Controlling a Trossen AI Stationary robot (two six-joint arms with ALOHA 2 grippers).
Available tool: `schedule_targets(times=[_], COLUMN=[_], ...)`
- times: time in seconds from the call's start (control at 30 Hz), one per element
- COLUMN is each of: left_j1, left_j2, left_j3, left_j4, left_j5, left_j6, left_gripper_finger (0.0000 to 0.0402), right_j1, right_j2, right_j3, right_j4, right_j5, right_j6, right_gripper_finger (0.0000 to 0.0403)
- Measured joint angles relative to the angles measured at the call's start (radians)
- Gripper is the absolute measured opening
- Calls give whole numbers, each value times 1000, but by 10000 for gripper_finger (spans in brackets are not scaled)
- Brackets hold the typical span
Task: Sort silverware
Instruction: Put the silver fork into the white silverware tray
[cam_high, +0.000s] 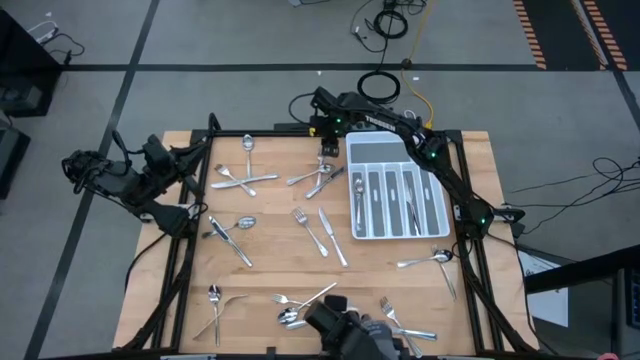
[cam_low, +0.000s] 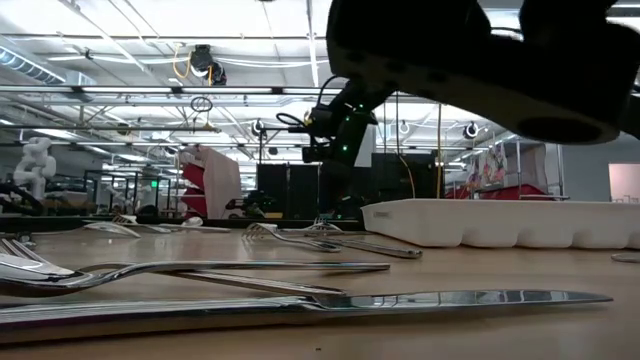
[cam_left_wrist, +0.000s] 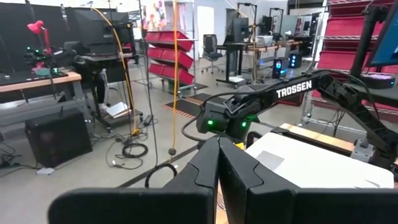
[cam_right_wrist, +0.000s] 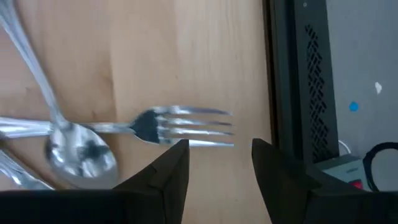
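Silverware (cam_high: 320, 232) lies scattered across the wooden table (cam_high: 270, 255), some sorted in the white tray (cam_high: 398, 190) at two o'clock. Right gripper (cam_right_wrist: 214, 163), fingers apart, hovers over a fork (cam_right_wrist: 180, 124) at twelve o'clock; left gripper (cam_left_wrist: 217, 168), at nine, is closed and empty.

Both arms are matte black, chunky jointed tubes. The right arm (cam_left_wrist: 323, 87) has "TROSSEN" in white capitals along one link, plus little green LEDs glowing at its wrist housing (cam_left_wrist: 227, 119). The left arm (cam_high: 130, 180) at the left edge trails looped black cables. Wrist views show blocky black plastic fingers (cam_right_wrist: 171, 171) with angled faces.
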Motion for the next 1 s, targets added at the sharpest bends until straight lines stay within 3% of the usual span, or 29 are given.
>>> schedule_targets(times=[0.7,0.83,1.0], left_j1=[0,0,0], left_j2=[0,0,0], left_j3=[0,0,0], left_j4=[-1,-4,-19], left_j5=[-34,-37,-37], left_j6=[0,0,-1], left_gripper_finger=[15,15,15], right_j1=[6,15,14], right_j2=[61,64,64], right_j3=[0,5,30], right_j4=[37,40,14], right_j5=[0,45,40], right_j6=[-134,-200,-238], right_gripper_finger=[161,121,22])
